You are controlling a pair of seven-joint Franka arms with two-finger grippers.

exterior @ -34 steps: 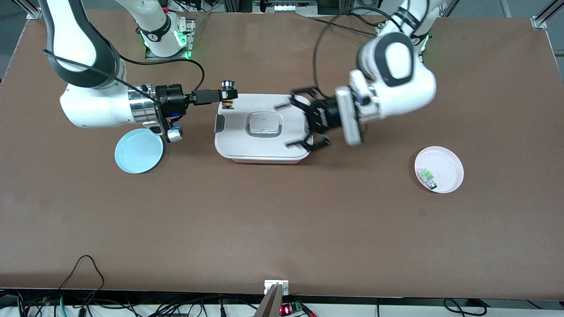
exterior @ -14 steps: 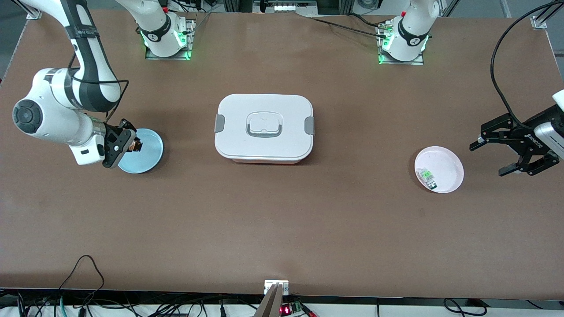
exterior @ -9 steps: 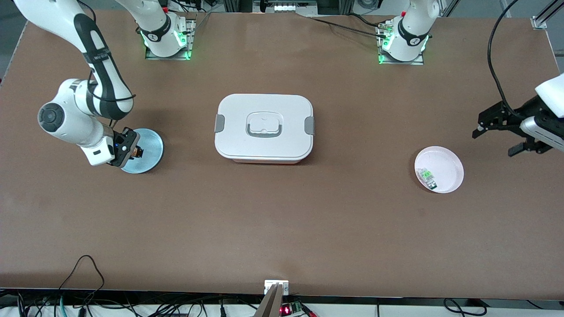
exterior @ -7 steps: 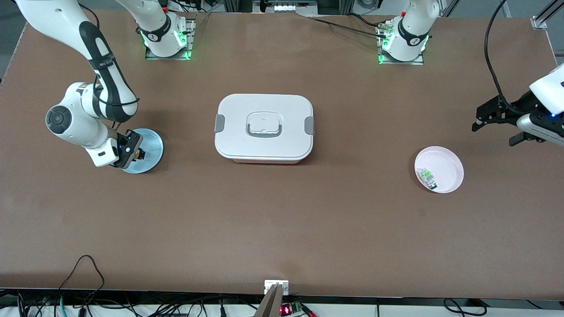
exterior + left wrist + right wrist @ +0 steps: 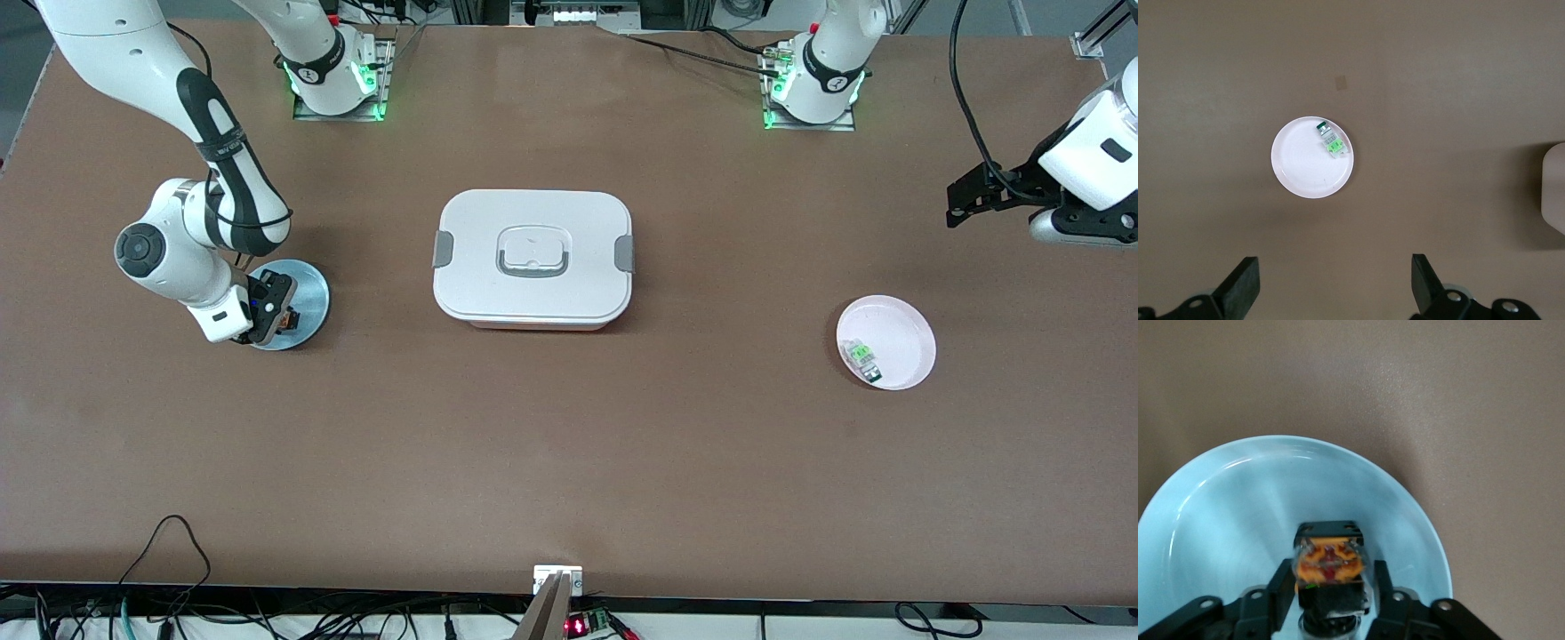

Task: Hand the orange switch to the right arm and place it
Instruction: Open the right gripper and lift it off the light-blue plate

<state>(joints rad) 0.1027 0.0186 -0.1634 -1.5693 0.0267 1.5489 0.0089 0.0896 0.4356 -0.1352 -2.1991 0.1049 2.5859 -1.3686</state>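
Note:
The orange switch has an orange-brown body and a black end. My right gripper is opening around it, low over the pale blue plate at the right arm's end of the table. In the right wrist view the switch sits between the black fingers just above the plate; I cannot tell whether it touches the plate. My left gripper is open and empty, raised over the left arm's end of the table; it also shows in the left wrist view.
A white lidded box stands mid-table; its corner shows in the left wrist view. A pink plate holds a small green-and-clear component, also seen from the left wrist with the plate and component.
My right arm carried the switch from over the white box down to the blue plate. My left arm drew away from the box to its end of the table and rose.

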